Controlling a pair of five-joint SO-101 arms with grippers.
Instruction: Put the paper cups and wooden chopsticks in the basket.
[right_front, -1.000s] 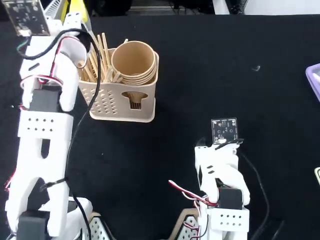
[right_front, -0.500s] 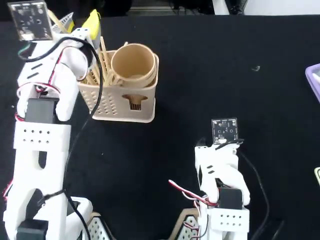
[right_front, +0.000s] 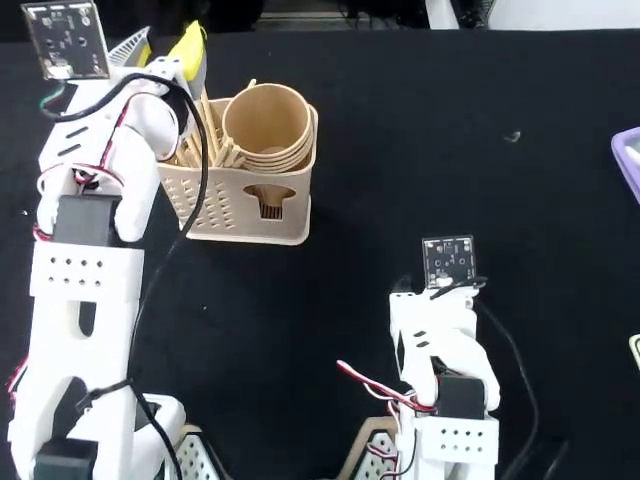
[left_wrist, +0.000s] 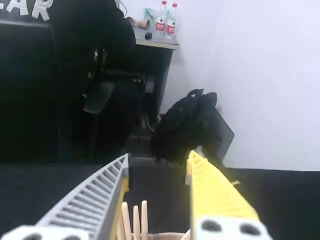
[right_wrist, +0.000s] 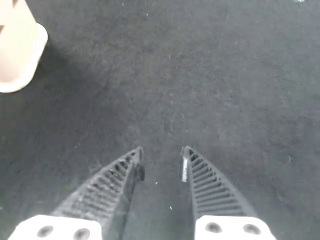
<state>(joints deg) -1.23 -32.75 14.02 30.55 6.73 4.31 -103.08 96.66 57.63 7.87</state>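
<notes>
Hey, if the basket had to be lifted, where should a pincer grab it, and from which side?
Probably the handle cutout in the near wall of the basket, coming from the near side. That wall faces open table and the slot gives a finger purchase; cups and chopsticks crowd the top, so pinching the rim from above looks awkward.

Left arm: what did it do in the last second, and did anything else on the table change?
The left gripper dipped slightly and opened. It is open and holds nothing. The chopsticks, the cups and the basket stayed in place. The right gripper stayed open over the table, without moving.
</notes>
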